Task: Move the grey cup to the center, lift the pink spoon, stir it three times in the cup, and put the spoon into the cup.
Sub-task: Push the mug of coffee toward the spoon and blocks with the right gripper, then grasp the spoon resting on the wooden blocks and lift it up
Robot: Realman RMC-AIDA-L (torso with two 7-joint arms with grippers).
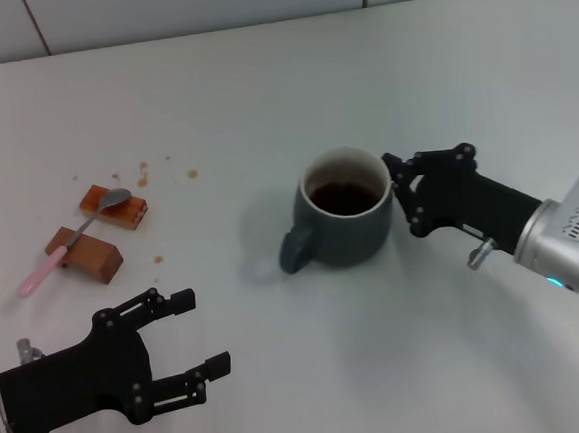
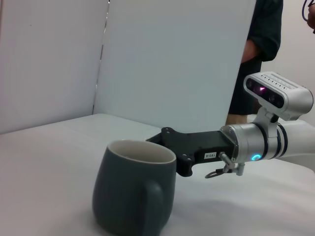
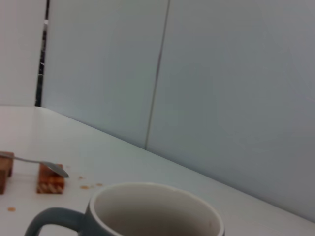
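The right gripper (image 1: 400, 196) has its fingers (image 1: 394, 168) clenched against the grey cup (image 1: 345, 222) on the white counter (image 1: 260, 98). The left gripper (image 1: 206, 333) hangs with fingers released, the pink spoon (image 1: 66, 246) just beyond them, propped across two brown blocks (image 1: 84, 253).

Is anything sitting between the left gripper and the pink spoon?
Nothing visible blocks it. The left gripper, fingers open, hovers near the table's front edge. The slim pink-handled metal spoon lies propped across two brown rectangular blocks, with bare white table between. The squat dark grey ceramic cup stands off to the right.
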